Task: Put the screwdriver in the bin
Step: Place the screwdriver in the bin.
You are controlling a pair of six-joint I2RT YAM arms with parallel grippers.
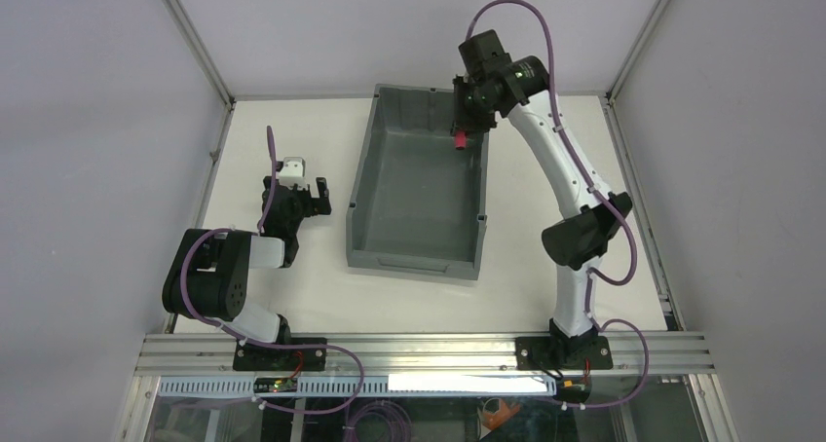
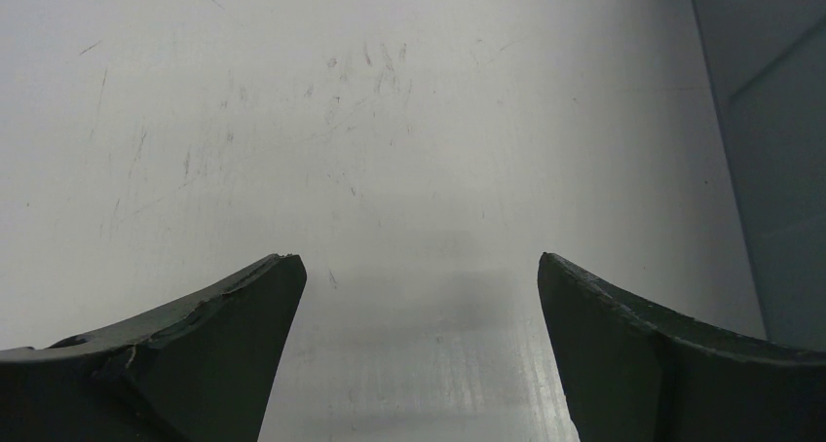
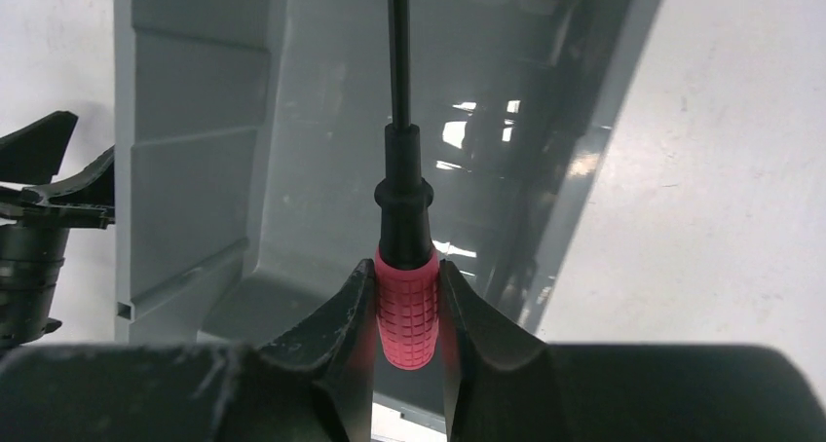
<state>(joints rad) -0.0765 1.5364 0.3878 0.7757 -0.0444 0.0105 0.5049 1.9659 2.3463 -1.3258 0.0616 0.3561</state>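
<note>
The main risk lay in the release. The right gripper (image 1: 461, 130) hung over the far right end of the bin (image 1: 419, 199), close to its right wall, near the far edge of the counter (image 1: 312, 296). A drop from there could have let the thin shaft strike the rim or the sloped wall and tip the screwdriver (image 3: 405, 311) out onto the counter. From the overhead view alone I could not tell how high above the floor it hung; a long fall might also have made it bounce.

The right gripper was clamped on the red handle, one finger on each side, with the black shaft pointing straight out ahead of the fingertips. In the right wrist view the bin's grey floor and walls lay beyond the shaft, so the tool seemed to sit inside the rim's outline.

The left gripper (image 2: 419, 276) stood spread wide and empty over bare counter, just left of the bin, towards the left edge.
</note>
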